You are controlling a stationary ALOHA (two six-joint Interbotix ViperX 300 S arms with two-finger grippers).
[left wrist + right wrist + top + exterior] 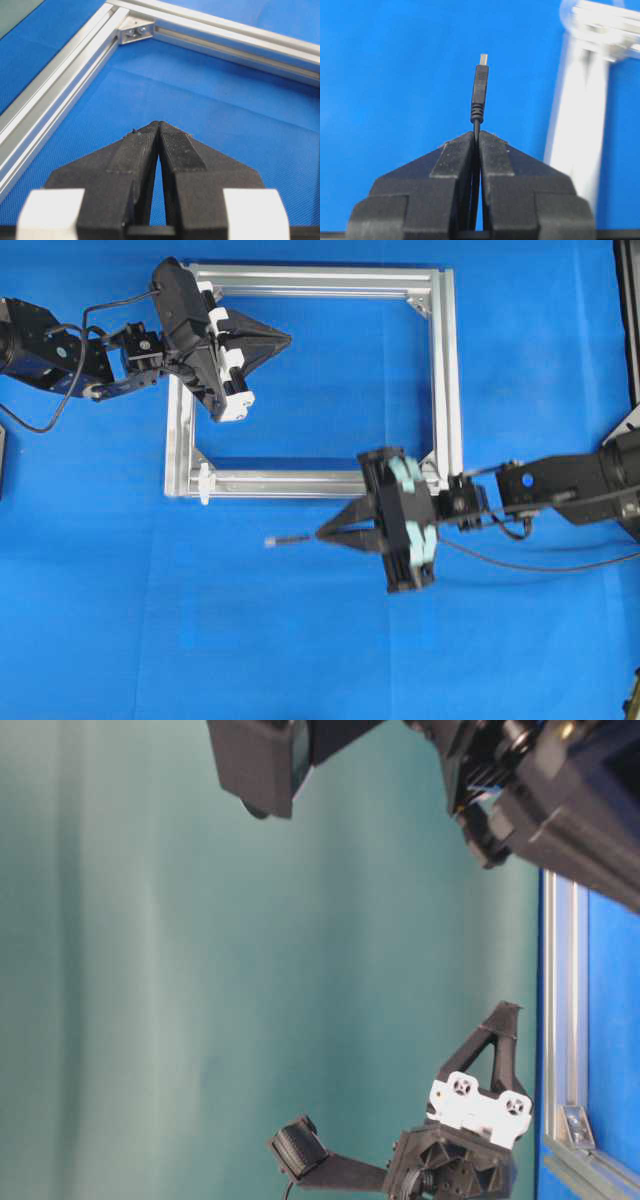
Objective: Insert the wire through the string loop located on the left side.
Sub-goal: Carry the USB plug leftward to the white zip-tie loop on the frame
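My right gripper [322, 533] is shut on the wire, just below the frame's bottom bar. The wire's dark plug [285, 538] sticks out leftward past the fingertips, and in the right wrist view the plug [480, 85] points straight ahead with its metallic tip showing. The black cable [540, 565] trails off to the right. The string loop [204, 483] is a small white piece on the left end of the bottom bar, left of and a little above the plug. My left gripper [286, 339] hovers inside the frame near the top, shut and empty [159, 123].
The silver frame [452, 370] lies on the blue mat, with corner brackets [135, 31] inside its corners. A blurred frame bar [577, 115] passes close on the right of my right gripper. Dark equipment sits at the right edge [628, 320].
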